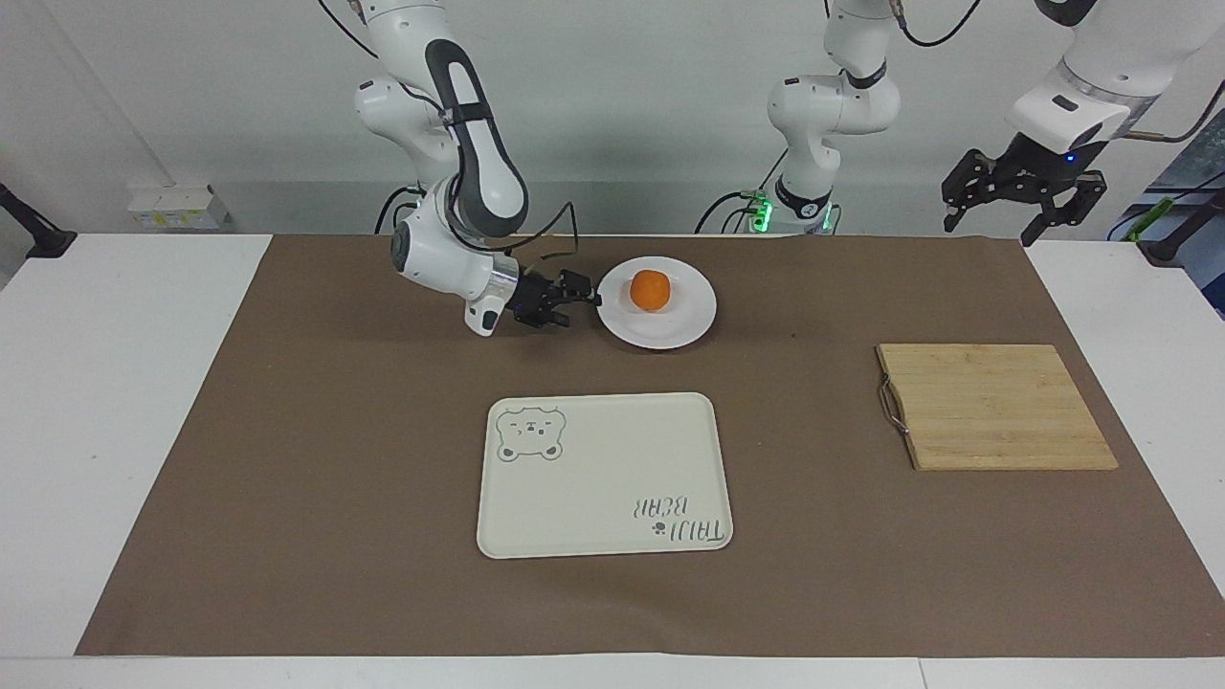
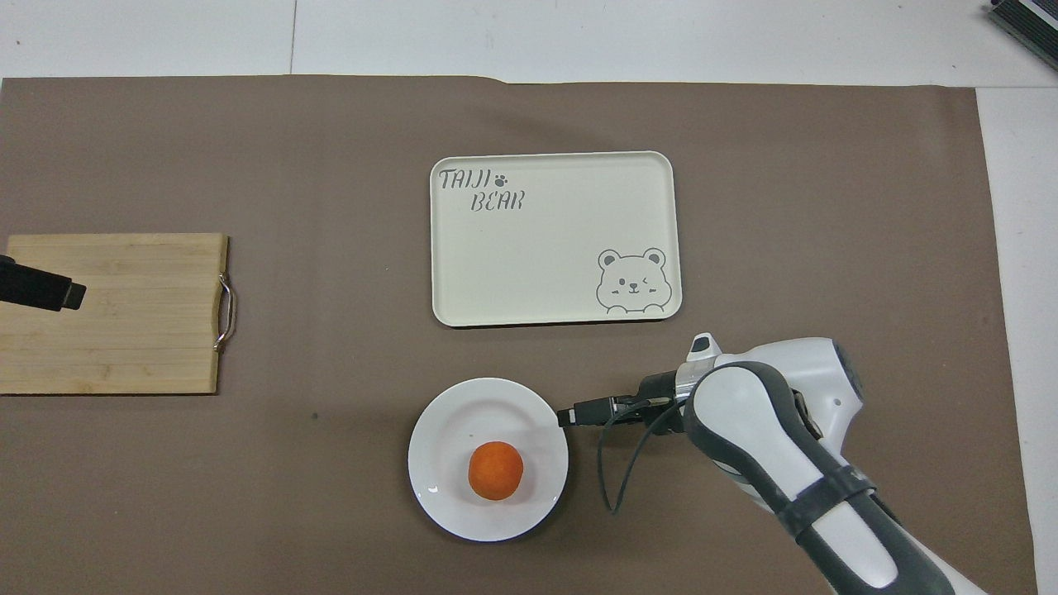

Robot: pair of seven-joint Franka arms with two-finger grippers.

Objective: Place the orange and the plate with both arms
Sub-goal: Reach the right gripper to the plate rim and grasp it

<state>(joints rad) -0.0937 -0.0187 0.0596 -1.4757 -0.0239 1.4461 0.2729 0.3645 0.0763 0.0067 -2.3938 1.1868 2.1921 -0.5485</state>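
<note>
- Right pincer (image 1: pixel 586 299) low over the brown mat (image 1: pixel 335 478), tilted about halfway, its tip right at the rim of the plate (image 1: pixel 670 337) on the side toward the right arm's end of the counter (image 1: pixel 96 383).
- This pincer is wide open; not possible to tell whether it really touches the rim.
- Nothing seen held in the right pincer.
- Left pincer (image 1: pixel 991 230) raised high in the air at the left arm's end of the counter, spread wide and holding nothing; waiting.
- From overhead, only its dark tip visible, over the wooden board (image 1: pixel 995 407).
- Plate flat on the mat, near the robots, about midway between the two arm bases.
- Orange (image 1: pixel 651 290) resting on the plate, a little off its middle, toward the robots.
- Cream tray (image 1: pixel 603 478) with a bear drawing farther from the robots than the plate, apart from it, with nothing on it.
- Wooden board with a metal handle toward the left arm's end, well apart from the tray and the plate.
</note>
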